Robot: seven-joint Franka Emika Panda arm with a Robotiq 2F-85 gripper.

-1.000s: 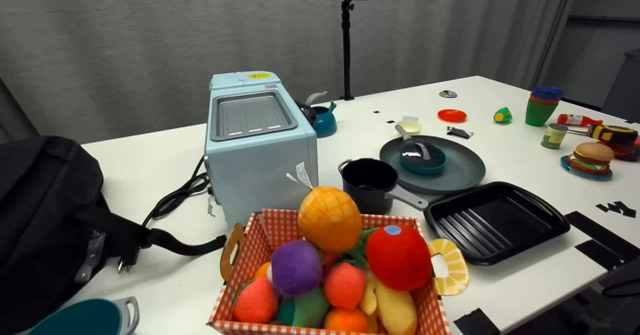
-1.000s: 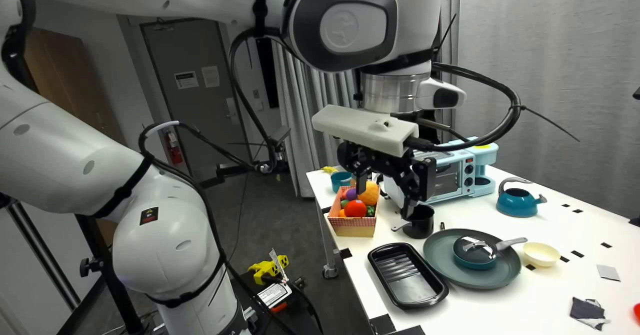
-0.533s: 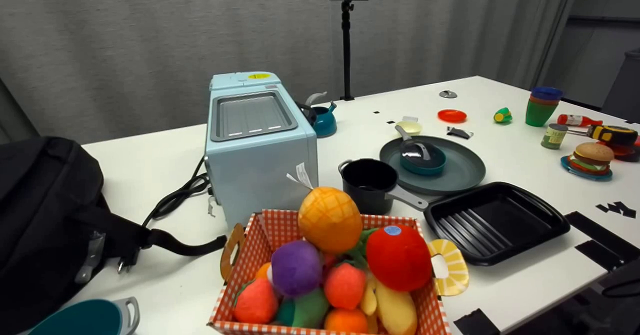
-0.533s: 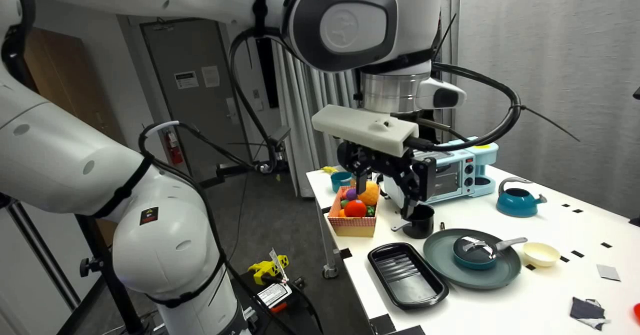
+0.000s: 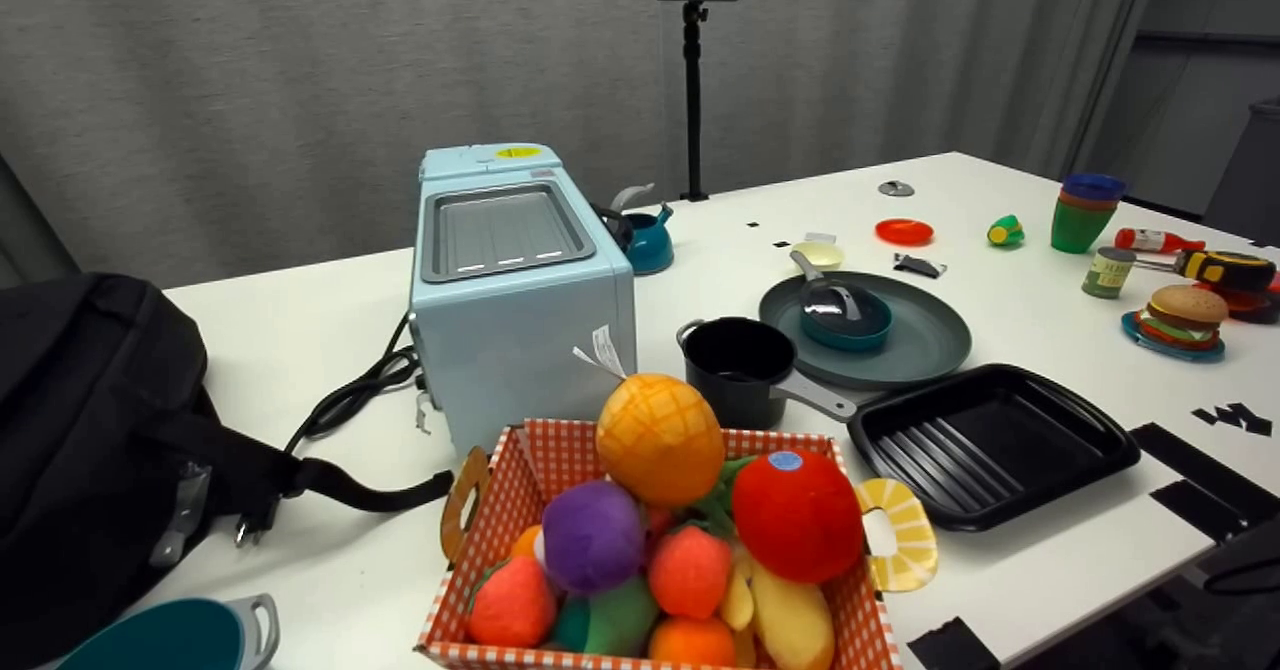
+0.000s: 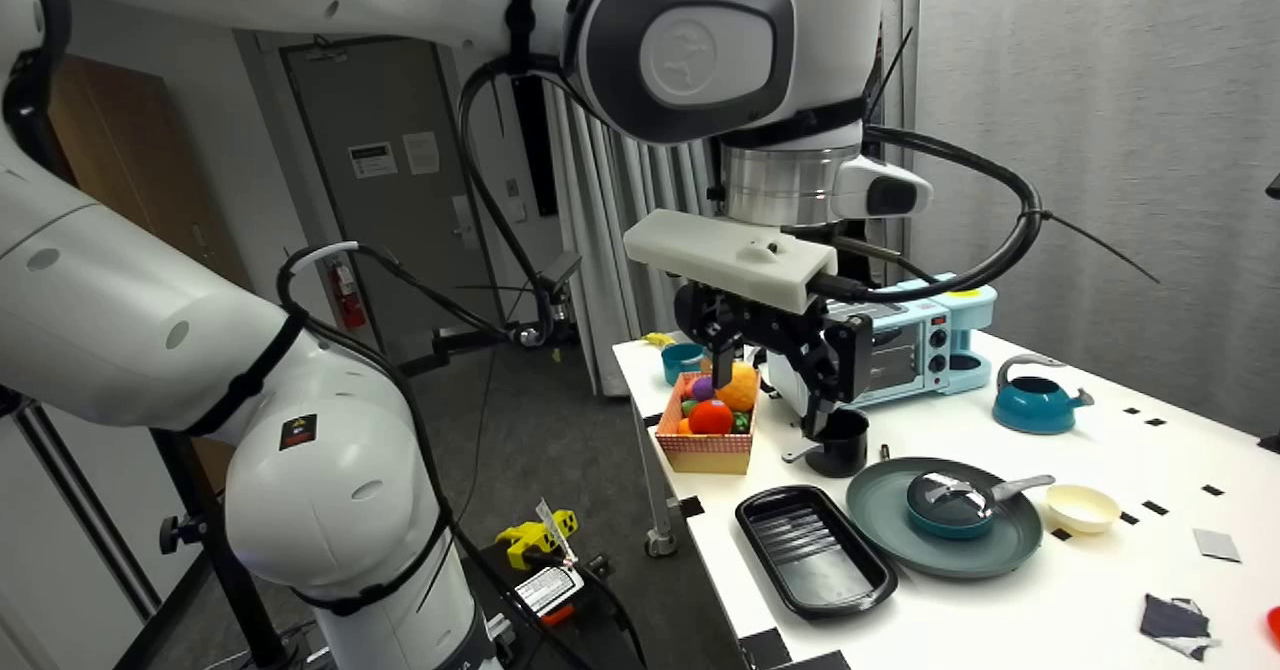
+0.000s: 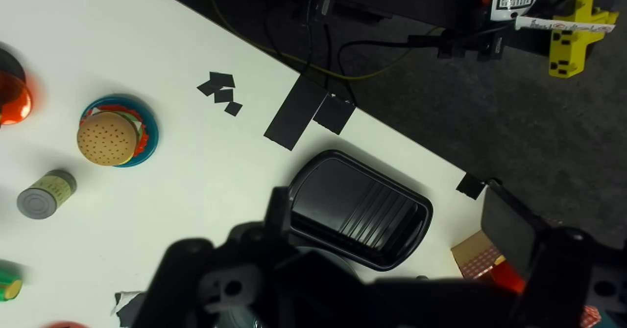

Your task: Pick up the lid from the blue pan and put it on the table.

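Observation:
The lid (image 5: 838, 304), dark and round with a small grey grip, sits on the small teal-blue pan (image 5: 864, 336). In both exterior views the lid (image 6: 950, 495) covers the blue pan (image 6: 945, 527), whose grey handle sticks out. The pan stands inside a large dark grey round tray (image 6: 1010, 555) on the white table (image 6: 1090, 610). My gripper (image 6: 770, 395) is open and empty, well above the table on the pot and basket side of the tray. In the wrist view the gripper's open fingers (image 7: 387, 191) frame the black grill pan; the lid and blue pan are almost wholly hidden.
The black ribbed grill pan (image 6: 820, 550) and black pot (image 6: 838, 445) stand beside the tray. A fruit basket (image 6: 705, 455), light-blue toaster oven (image 5: 530, 340), teal kettle (image 6: 1035, 405) and cream bowl (image 6: 1082, 508) stand near. A toy burger (image 7: 108, 139) and can (image 7: 46, 194) lie farther along.

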